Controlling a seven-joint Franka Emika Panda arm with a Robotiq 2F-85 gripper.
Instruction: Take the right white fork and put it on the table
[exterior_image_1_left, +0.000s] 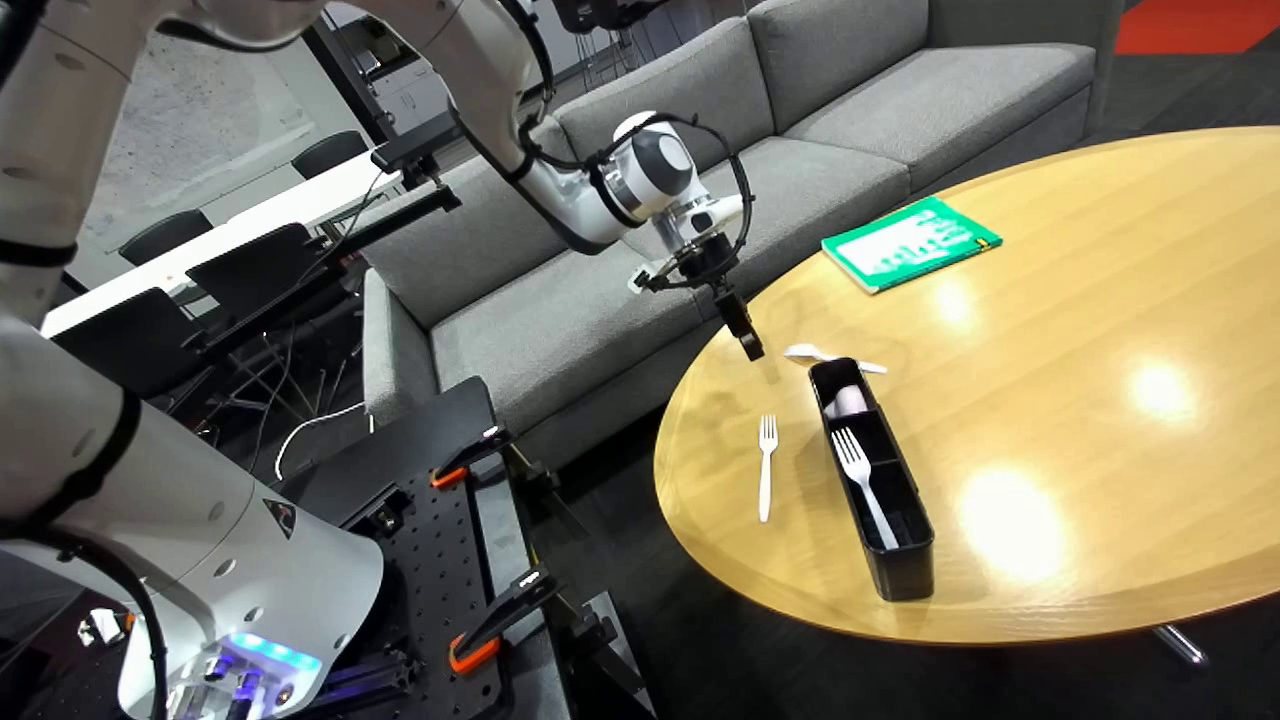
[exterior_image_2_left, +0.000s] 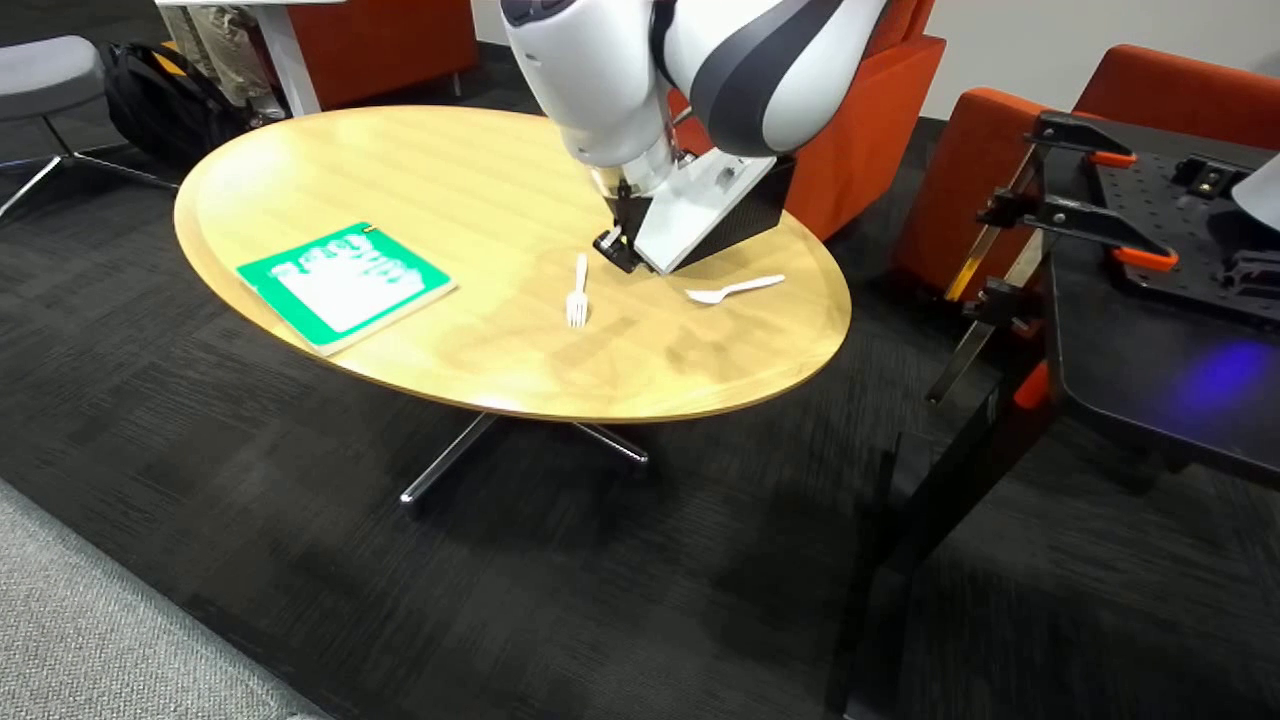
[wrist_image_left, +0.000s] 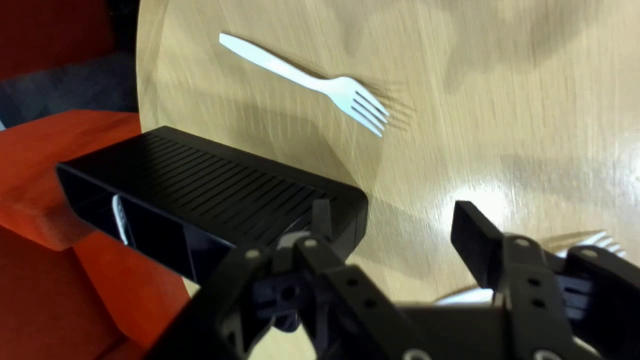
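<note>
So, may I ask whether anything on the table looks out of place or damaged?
Mildly so: one white fork and a second fork lie loose on the wooden table at different angles, while a third fork sits in the black tray, so they look scattered. I see nothing spilled or broken.

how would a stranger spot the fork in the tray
On the round light-brown table, find the narrow black tray near the edge. The white fork lies inside, tines toward the grey sofa. Unlike it, a second fork beside the tray and a third fork near its end lie on the table.
</note>
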